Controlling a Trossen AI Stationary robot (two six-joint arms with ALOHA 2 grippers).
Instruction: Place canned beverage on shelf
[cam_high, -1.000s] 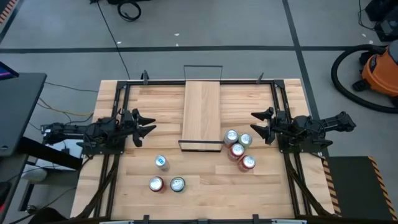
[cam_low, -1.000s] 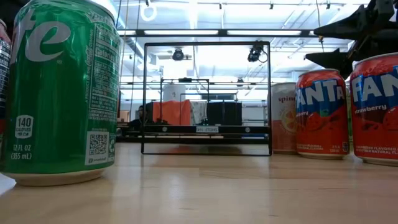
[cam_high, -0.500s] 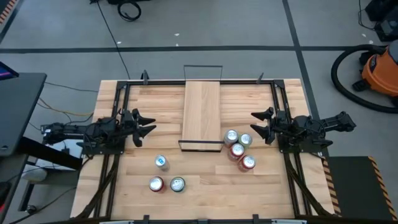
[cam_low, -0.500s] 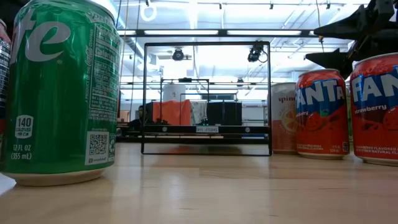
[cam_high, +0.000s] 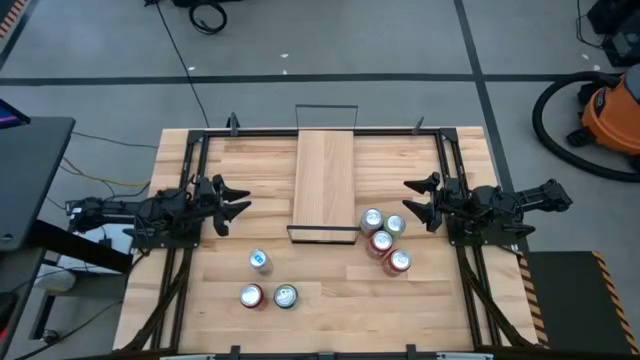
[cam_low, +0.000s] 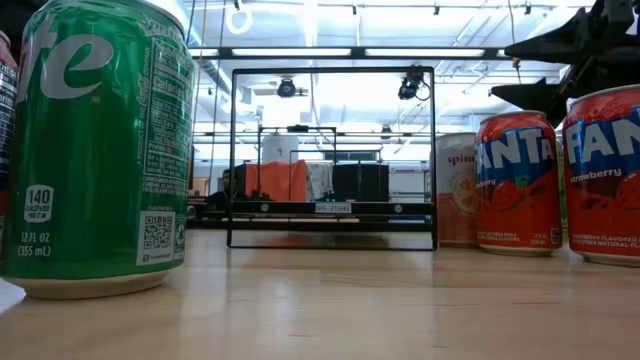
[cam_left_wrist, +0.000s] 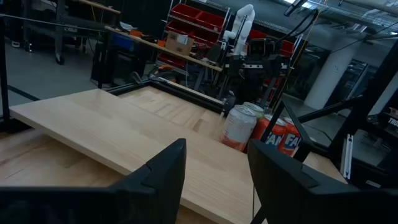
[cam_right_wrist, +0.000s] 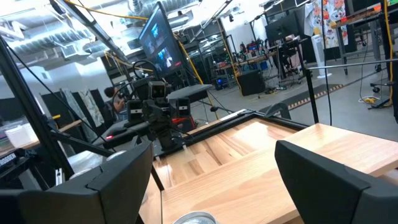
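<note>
Nothing has moved since the earlier frame: both pincers, the left (cam_high: 240, 202) part open and the right wide open, hang empty either side of the shelf (cam_high: 324, 185), so I aim the right at the nearest can (cam_high: 372, 220) beside the shelf's front rail, gripping squarely.

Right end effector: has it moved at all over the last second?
No. In the high view the right end effector keeps its place beside the shelf, open and empty.

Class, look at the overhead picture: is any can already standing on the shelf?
No: the shelf board is bare, and every can, like the cluster beside its near end, stands on the table.
</note>
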